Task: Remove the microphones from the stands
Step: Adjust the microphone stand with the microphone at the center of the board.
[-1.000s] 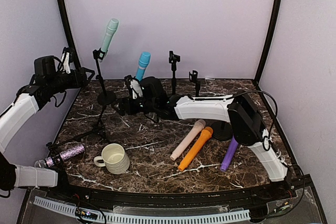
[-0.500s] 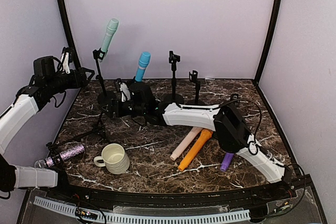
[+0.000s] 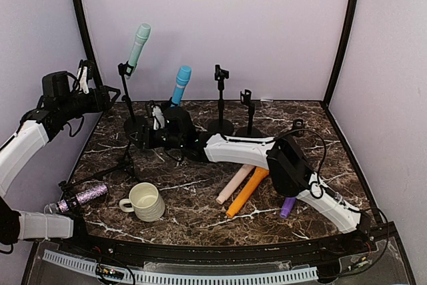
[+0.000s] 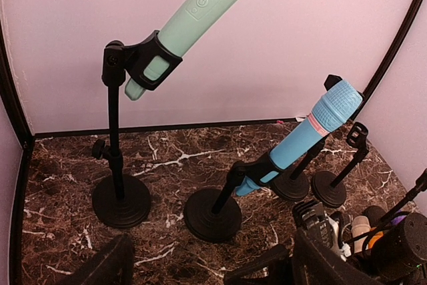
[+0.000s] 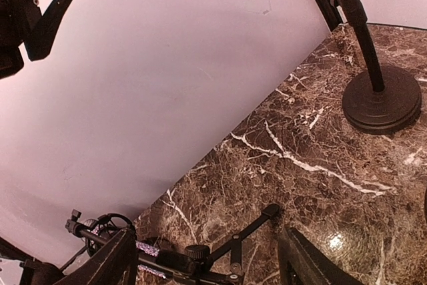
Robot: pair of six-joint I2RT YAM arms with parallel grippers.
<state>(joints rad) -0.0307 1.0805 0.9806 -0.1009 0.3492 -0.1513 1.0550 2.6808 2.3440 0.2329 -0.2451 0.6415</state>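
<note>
Blue mesh-headed microphone (image 3: 181, 79) sits clipped in its short black round-based stand (image 4: 213, 213); right gripper (image 3: 155, 123) hovers just beside that stand, jaws wide, empty. Approach step imo; next, line up on the handle and close.

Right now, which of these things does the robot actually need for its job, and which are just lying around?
Part of the job: mint microphone in the tall stand; blue microphone in the short stand.

Just lying about: pink microphone; orange microphone; purple microphone; glittery microphone; cream mug; taller empty stand; shorter empty stand.
</note>
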